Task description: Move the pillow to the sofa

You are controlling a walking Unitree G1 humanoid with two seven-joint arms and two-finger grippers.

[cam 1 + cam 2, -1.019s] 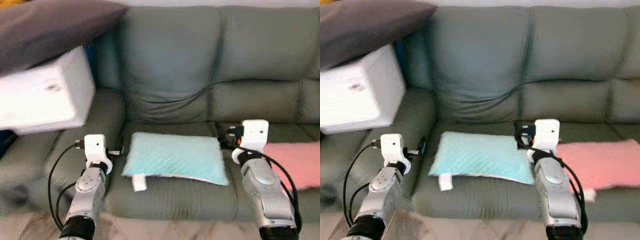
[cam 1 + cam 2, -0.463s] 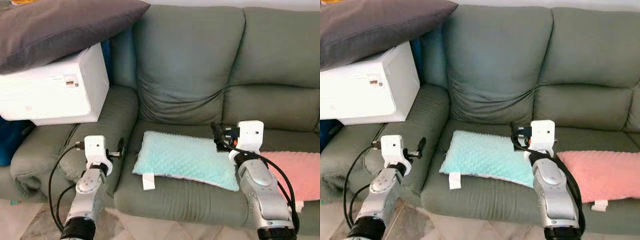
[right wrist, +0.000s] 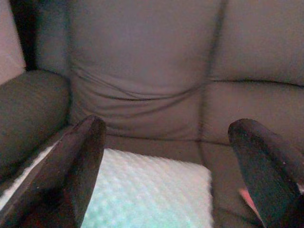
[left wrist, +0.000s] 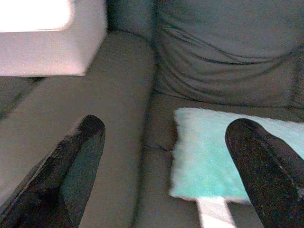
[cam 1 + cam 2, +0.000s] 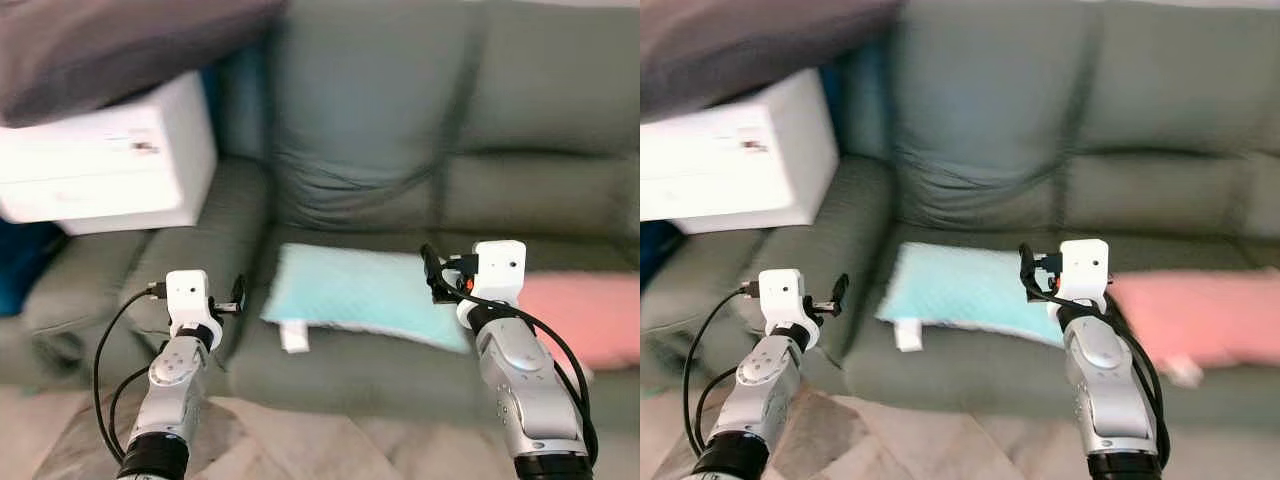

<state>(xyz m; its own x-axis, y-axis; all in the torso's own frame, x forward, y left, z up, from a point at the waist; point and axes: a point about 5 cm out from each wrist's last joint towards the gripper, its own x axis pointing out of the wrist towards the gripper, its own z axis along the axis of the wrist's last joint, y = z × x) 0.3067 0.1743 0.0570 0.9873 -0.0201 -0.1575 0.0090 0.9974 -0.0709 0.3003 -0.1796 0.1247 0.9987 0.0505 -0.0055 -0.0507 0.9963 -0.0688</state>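
Observation:
A pale turquoise pillow [image 5: 360, 293] with a white tag lies flat on the grey-green sofa's seat [image 5: 330, 370], near its left armrest. My left gripper [image 4: 166, 128] hangs open and empty over the armrest, short of the pillow's left edge [image 4: 228, 161]. My right gripper [image 3: 168, 128] is open and empty too, held above the pillow's right end [image 3: 152, 194]. Both silver arms reach forward from the floor side of the sofa, and neither touches the pillow.
A pink pillow [image 5: 575, 318] lies on the seat to the right. On the left a white box [image 5: 110, 165] rests on the armrest with a dark grey cushion [image 5: 100, 45] on top. Tiled floor [image 5: 300, 440] runs along the sofa's front.
The whole picture has shifted and blurred, so the camera moved. The turquoise pillow stays flat on the seat, and both arms have moved too, with open fingers.

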